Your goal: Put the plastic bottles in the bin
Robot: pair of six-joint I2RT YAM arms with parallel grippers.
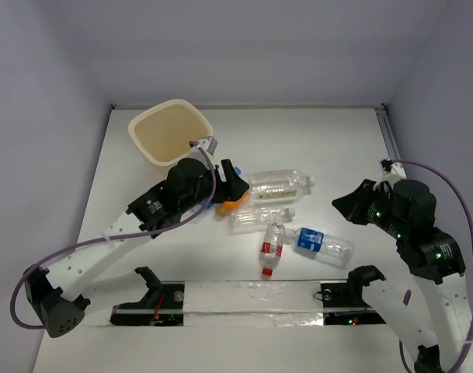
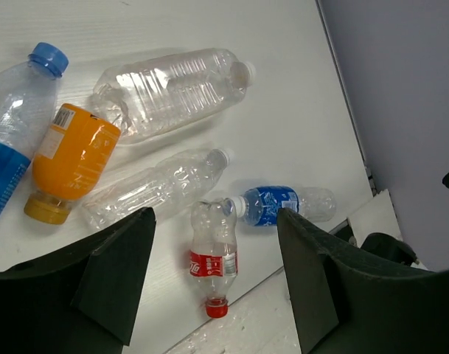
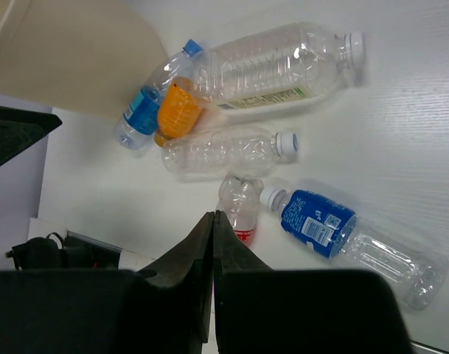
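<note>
Bottles [image 1: 279, 185] lie loose near the bin [image 1: 170, 136], none inside. Left gripper [image 2: 215, 225] hangs wide above them, ready to pick; right gripper [image 3: 213, 225] sits closed, empty.

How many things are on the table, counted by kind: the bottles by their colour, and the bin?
Clear bottles with no coloured label: 2
Blue-label bottles: 2
Red-label bottle: 1
Orange bottle: 1
Bin: 1
Total: 7 things, 6 of them bottles
</note>
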